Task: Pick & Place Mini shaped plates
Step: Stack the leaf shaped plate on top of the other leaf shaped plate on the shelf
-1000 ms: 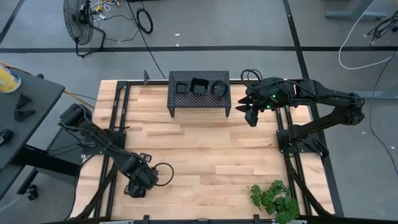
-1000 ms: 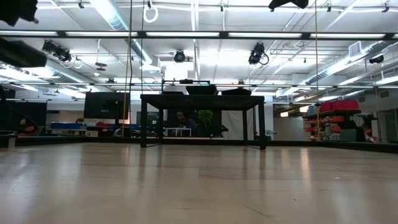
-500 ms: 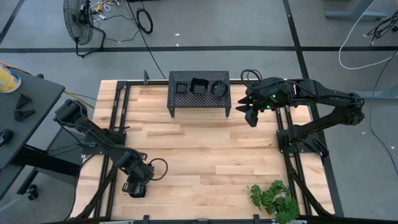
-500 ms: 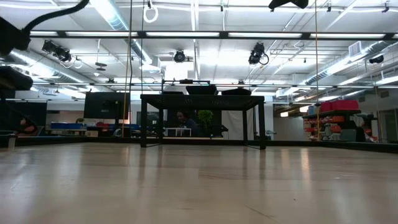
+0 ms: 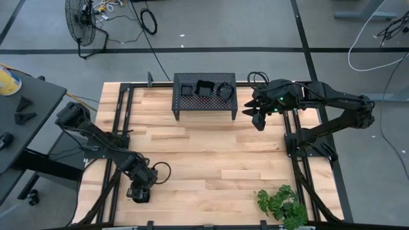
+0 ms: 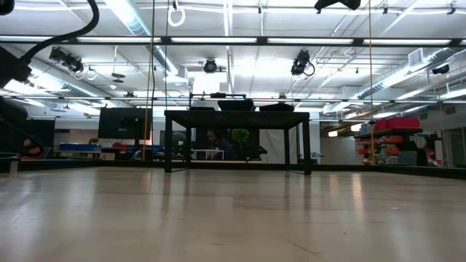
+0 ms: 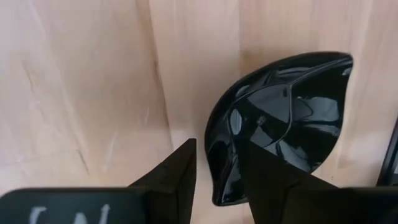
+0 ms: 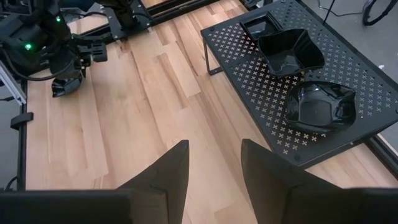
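Note:
One mini shaped plate [image 7: 280,118], glossy black and leaf-shaped, is at my left gripper [image 7: 217,149] near the table's near-left corner; in the high view the plate [image 5: 161,171] sits under the left gripper [image 5: 151,179]. Three more plates lie on top of the black perforated stand [image 5: 204,105]: a square one [image 5: 185,89], a wavy-edged one [image 5: 204,86] and a rounded one [image 5: 225,91]. My right gripper [image 5: 257,120] is open and hovers to the right of the stand, holding nothing; its wrist view shows the open right gripper [image 8: 214,146] over bare wood. My left gripper is open astride the leaf-shaped plate's rim [image 7: 214,180] at the narrow end, not yet gripping it, one finger [image 7: 267,174] over the plate's hollow and the other finger [image 7: 180,171] outside the rim. The plate is resting on the table.
The stand on legs [image 6: 237,138] is at the table's far middle. A green plant [image 5: 281,203] sits at the near right corner. Dark metal rails [image 5: 121,128] run along both sides of the table. Bare wood [image 5: 211,160] lies between the arms.
My left gripper has drawn a little toward the table's left edge, and the plate at its fingers has stayed in place on the table. The right arm has kept still.

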Available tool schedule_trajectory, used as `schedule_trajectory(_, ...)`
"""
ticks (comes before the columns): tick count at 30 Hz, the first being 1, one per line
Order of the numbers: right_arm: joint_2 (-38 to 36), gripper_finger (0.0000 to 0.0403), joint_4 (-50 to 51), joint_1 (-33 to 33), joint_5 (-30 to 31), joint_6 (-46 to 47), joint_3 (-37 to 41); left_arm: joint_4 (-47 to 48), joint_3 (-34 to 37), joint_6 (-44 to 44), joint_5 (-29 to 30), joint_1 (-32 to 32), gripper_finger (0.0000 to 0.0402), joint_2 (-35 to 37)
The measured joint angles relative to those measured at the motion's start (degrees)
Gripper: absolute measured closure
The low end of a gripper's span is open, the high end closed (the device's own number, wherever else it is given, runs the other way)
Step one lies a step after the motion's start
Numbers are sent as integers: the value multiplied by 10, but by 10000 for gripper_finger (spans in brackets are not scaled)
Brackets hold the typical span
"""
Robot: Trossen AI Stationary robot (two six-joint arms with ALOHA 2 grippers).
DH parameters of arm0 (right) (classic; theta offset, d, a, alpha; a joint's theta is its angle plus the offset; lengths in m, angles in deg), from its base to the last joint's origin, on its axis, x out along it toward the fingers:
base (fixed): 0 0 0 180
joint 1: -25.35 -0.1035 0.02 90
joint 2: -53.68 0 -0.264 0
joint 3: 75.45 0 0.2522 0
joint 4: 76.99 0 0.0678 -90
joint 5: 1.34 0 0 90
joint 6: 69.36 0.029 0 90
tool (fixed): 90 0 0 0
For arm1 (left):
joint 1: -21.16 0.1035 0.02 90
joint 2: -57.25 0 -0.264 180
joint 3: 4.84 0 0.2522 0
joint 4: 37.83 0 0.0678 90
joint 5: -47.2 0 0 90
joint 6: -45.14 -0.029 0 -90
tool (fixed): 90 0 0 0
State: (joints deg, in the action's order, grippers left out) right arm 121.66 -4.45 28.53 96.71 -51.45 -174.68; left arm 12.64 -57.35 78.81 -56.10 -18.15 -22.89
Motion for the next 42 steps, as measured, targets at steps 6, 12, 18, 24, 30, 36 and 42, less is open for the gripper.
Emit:
schedule_trajectory(6, 1, 254, 0, 0, 0, -3, 0, -2, 0, 3, 0, -1, 278, 0)
schedule_trajectory(12, 1, 254, 0, 0, 0, -4, 0, -1, 0, 6, -13, -1, 292, 0)
schedule_trajectory(18, 1, 254, 0, 0, 0, -4, 0, -1, 0, 25, -16, -1, 320, 0)
schedule_trajectory(24, 1, 254, 0, 0, 0, -4, 0, -1, 0, 36, -16, -1, 351, 0)
schedule_trajectory(30, 1, 254, 0, 0, 0, -4, 0, -1, 0, 33, -22, -1, 381, 0)
schedule_trajectory(36, 1, 254, 0, 0, 0, -5, 0, -1, 0, 36, -27, 0, 395, 0)
schedule_trajectory(42, 1, 254, 0, 0, 0, -5, 0, -1, 0, 41, -47, 0, 398, 0)
